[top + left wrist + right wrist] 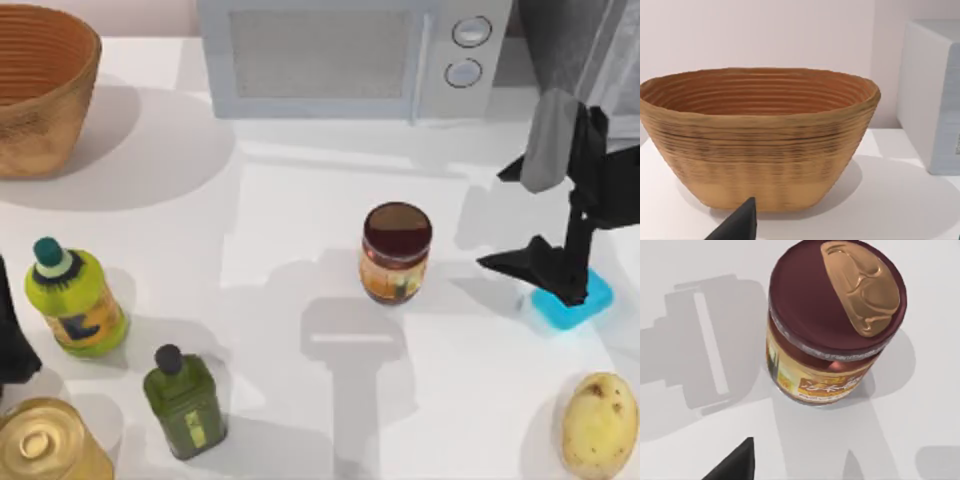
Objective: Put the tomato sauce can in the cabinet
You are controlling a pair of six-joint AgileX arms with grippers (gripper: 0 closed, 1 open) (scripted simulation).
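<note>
one tomato sauce can (396, 252) left of right jaws (528, 262).

A: Can you read any words here?

B: No. The can (837, 320) has an orange label with squiggly marks, but they are too blurry to read.

A: And the bottles?

B: The yellow bottle (75, 300) and the green bottle (185, 400) have labels too. I can't read them.
</note>
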